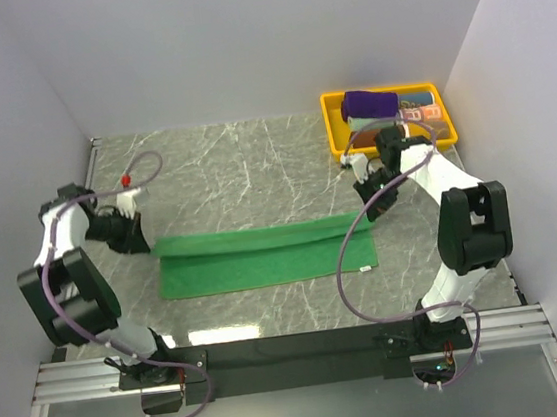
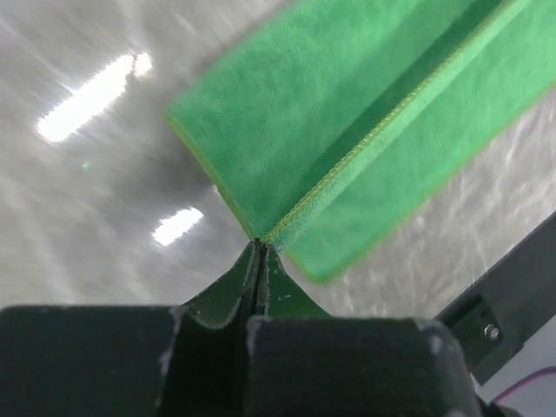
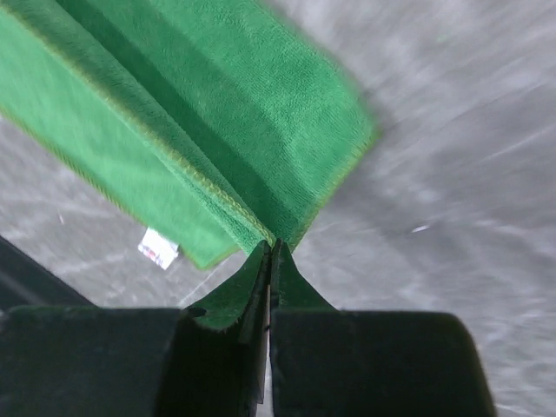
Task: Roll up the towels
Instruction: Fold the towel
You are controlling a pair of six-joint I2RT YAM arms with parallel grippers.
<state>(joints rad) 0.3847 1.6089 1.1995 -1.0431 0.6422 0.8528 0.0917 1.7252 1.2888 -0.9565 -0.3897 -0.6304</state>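
Dark purple cloth towel [image 1: 371, 104] sits rolled. Bright green cloth towel [image 1: 264, 258] is only folded, with left end effector [image 2: 259, 247] and right end effector [image 3: 272, 247] pinching its corners.

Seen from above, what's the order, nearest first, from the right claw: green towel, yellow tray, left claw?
1. green towel, corner pinched by the right gripper.
2. yellow tray, just behind it.
3. left gripper, far left.

Bright overhead light. Glare streaks the marble table [image 2: 87, 100] left of my left pincer [image 2: 259, 247]; the green towel [image 2: 347, 113] blurs ahead of it and of my right pincer [image 3: 271, 246].
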